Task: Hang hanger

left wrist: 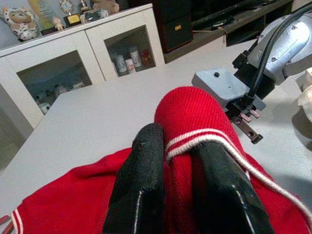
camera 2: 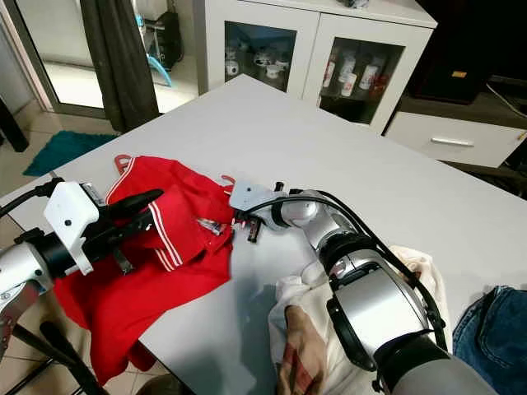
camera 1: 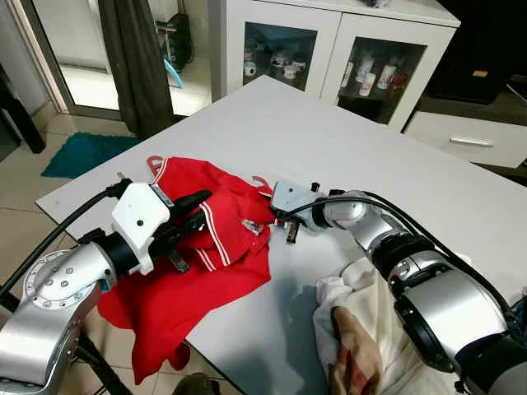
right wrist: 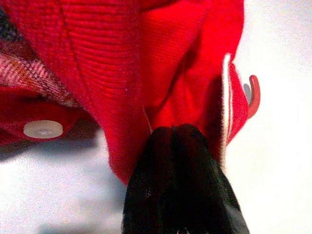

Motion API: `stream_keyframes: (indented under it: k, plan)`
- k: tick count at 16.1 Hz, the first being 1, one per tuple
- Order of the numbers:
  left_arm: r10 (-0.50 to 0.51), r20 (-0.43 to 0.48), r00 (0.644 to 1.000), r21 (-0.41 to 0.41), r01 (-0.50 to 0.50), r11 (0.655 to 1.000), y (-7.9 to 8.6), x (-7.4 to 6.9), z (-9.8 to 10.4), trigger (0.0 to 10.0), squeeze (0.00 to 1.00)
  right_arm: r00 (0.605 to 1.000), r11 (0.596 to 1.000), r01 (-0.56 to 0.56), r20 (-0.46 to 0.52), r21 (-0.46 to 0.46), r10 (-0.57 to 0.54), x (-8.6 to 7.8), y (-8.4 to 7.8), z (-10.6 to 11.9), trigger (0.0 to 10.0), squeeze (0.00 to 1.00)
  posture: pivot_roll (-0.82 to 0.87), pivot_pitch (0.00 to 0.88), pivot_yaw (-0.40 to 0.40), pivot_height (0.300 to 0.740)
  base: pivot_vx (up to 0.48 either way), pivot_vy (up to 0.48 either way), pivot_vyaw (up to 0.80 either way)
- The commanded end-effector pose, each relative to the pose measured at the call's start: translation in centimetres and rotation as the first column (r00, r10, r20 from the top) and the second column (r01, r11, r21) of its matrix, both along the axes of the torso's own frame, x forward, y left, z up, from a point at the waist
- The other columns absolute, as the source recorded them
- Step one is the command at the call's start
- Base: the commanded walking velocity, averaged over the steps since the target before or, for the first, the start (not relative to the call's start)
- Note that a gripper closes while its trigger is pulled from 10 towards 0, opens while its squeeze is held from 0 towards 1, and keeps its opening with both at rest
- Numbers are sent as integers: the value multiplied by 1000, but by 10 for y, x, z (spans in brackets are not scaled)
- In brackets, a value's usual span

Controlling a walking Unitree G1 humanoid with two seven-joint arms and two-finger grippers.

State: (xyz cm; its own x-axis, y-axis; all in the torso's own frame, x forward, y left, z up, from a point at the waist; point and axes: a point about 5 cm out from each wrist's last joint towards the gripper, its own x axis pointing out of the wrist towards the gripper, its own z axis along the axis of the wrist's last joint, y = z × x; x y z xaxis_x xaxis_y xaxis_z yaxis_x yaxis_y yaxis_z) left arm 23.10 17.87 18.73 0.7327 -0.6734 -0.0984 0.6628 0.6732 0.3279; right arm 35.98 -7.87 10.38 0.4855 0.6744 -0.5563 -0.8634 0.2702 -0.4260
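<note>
A red shirt (camera 1: pixel 189 263) with white-striped trim lies crumpled on the near left corner of the white table (camera 1: pixel 329 132), partly hanging over the edge. A red hanger hook (camera 1: pixel 154 164) pokes out at its far left, and another red hook (camera 1: pixel 262 181) shows at its right. My left gripper (camera 1: pixel 198 210) is shut on a raised fold of the shirt's striped edge (left wrist: pixel 204 139). From the right, my right gripper (camera 1: pixel 268 216) reaches the shirt. Its fingers (right wrist: pixel 175 146) are pressed together on a red fold, next to the hook (right wrist: pixel 254 95).
A cream and plaid cloth (camera 1: pixel 362 329) lies by the table's front edge under my right arm. Blue jeans (camera 2: pixel 494 337) sit at the far right. A white glass-door cabinet (camera 1: pixel 329 41) stands behind the table. A dark curtain (camera 1: pixel 136 58) and a teal rug (camera 1: pixel 82 152) are at left.
</note>
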Motion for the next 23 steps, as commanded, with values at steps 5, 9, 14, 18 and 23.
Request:
stream_keyframes:
  k: [5,9,14,18,23]
  plan:
    - [-109,-182,977,-210,70,975,-9,-25,-17,10000,0,977,981,187,96,51,-192,10,-8,5,10000,0,202,20,-70,740,0,0,0]
    - [-63,-215,975,-274,2,962,-8,-21,-26,10000,0,978,981,184,84,58,-189,7,-5,0,10000,0,199,20,-70,740,0,0,0]
    - [-129,-232,964,-187,86,979,-1,-45,-11,10000,0,948,957,288,128,36,-290,12,-15,0,10000,0,206,22,-79,740,0,0,0]
    - [-91,-323,942,-128,52,990,8,-54,-27,10000,1000,922,936,344,159,80,-352,18,-17,9,10000,0,210,21,-78,740,0,0,0]
    - [54,-263,963,-205,-111,972,24,-38,-38,10000,0,876,811,431,30,395,-481,28,-17,34,10000,0,210,23,-70,740,0,0,0]
